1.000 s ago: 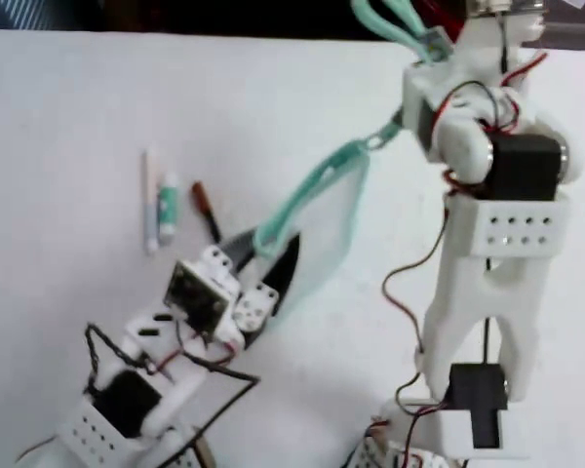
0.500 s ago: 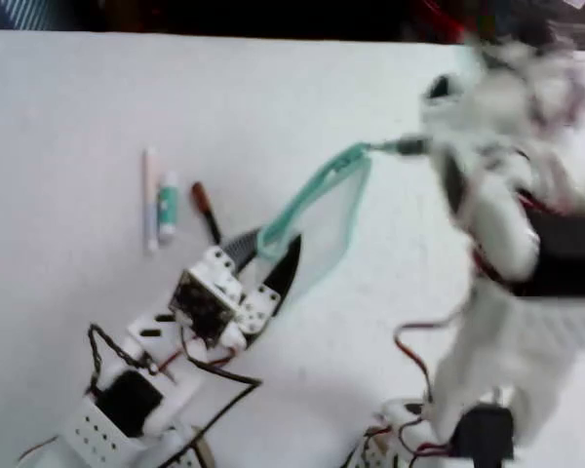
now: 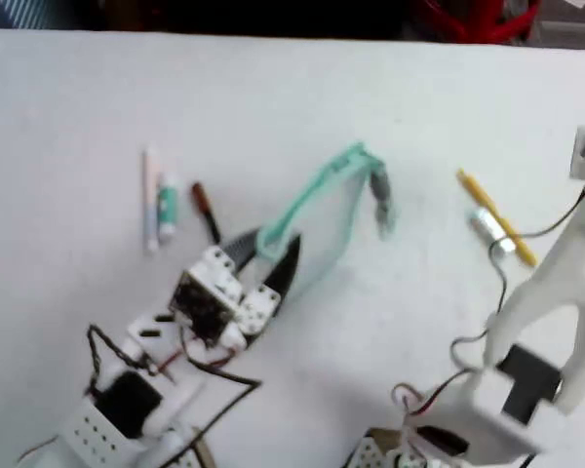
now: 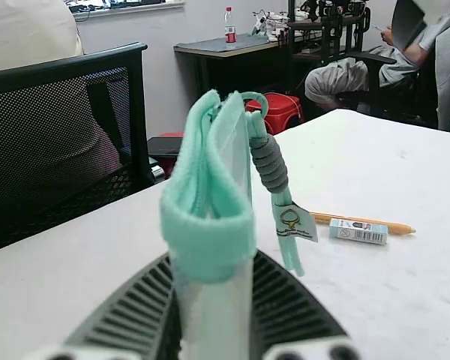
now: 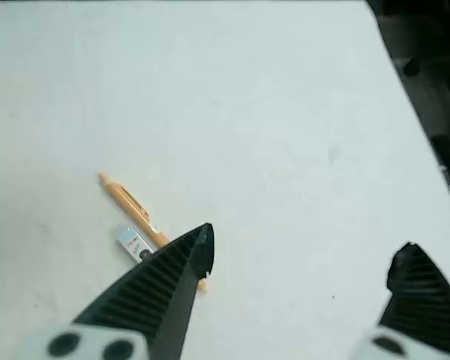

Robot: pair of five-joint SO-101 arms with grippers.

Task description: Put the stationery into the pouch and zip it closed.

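White surface [image 3: 273, 97] carries everything, with the right arm [image 3: 551, 292] at its near right edge and the left arm [image 3: 166, 351] at the near left. Mint-green pouch [image 3: 322, 210] lies in the middle, running diagonally from the left pincer [image 3: 265, 252] up toward the far side. The left pincer is clamped on the pouch's near end, and its wrist view shows the fabric edge [image 4: 210, 217] squeezed between the two black jaws. The right pincer [image 5: 307, 244] hangs over bare surface with its jaws spread wide and nothing between them. A yellow pen [image 3: 497, 217] lies to the right of the pouch, well apart from it, with a small pale block [image 3: 487, 226] touching its side. Left of the pouch lie a white pen [image 3: 150, 200], a green-and-white tube [image 3: 167, 208] just beside it, and a dark pen with a reddish end [image 3: 206, 211]. A grey zip pull [image 3: 379, 190] with a small tag hangs at the pouch's far end
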